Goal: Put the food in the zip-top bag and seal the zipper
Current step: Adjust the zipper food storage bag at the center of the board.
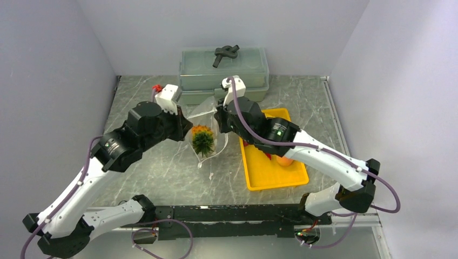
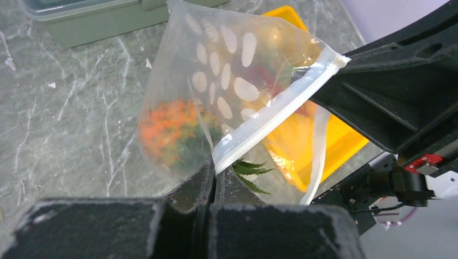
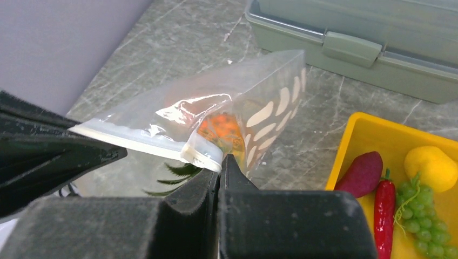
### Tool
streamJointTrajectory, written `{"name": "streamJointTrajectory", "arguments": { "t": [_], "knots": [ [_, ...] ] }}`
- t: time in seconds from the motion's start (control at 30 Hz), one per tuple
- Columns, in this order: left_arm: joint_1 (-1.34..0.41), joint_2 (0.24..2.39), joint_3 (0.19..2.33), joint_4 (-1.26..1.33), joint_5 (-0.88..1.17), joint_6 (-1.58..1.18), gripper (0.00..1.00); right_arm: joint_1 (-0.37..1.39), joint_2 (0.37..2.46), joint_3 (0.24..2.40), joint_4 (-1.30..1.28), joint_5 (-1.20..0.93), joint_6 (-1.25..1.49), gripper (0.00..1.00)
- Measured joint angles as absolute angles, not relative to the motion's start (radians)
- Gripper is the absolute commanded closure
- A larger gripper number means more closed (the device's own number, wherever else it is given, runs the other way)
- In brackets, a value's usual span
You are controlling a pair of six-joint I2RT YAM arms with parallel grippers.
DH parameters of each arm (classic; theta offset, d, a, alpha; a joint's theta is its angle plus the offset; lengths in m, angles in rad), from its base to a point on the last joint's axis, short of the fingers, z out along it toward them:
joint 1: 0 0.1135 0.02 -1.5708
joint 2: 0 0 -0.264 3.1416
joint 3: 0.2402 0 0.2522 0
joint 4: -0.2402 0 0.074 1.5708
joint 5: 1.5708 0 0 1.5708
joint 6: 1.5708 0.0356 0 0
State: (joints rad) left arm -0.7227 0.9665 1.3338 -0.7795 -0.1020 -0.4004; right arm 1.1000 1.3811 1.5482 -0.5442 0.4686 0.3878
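Note:
The clear zip-top bag [image 1: 208, 121] hangs above the table between my two grippers. Inside it sits the orange pineapple [image 1: 202, 139] with its green crown; in the left wrist view the pineapple [image 2: 173, 129] is a blur behind the plastic. My left gripper [image 2: 215, 171] is shut on one end of the whitish zipper [image 2: 270, 116]. My right gripper [image 3: 220, 164] is shut on the other end of the zipper [image 3: 135, 137]. One side of the mouth sags loose below the strip. The purple eggplant [image 3: 363, 174], red chili [image 3: 384, 210], green grapes [image 3: 418, 216] and yellow lemon [image 3: 429, 167] lie in the yellow tray [image 3: 345, 145].
The yellow tray [image 1: 275, 181] lies right of the bag, partly under my right arm, with a peach [image 1: 284, 160] in it. A grey-green lidded box [image 1: 224, 67] stands at the back with a dark object [image 1: 226, 54] on its lid. A small red part sits on top of my left gripper.

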Motion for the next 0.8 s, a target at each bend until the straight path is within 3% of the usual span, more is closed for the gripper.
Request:
{"name": "streamJointTrajectory", "arguments": {
  "t": [0.23, 0.8],
  "knots": [
    [-0.72, 1.071, 1.302, -0.802, -0.121, -0.394, 1.0, 1.034, 1.434, 1.506, -0.555, 0.45, 0.397, 1.0],
    [-0.723, 0.997, 1.328, -0.87, -0.293, -0.342, 1.0, 1.048, 1.486, 1.487, -0.433, 0.378, 0.427, 1.0]
  ]
}}
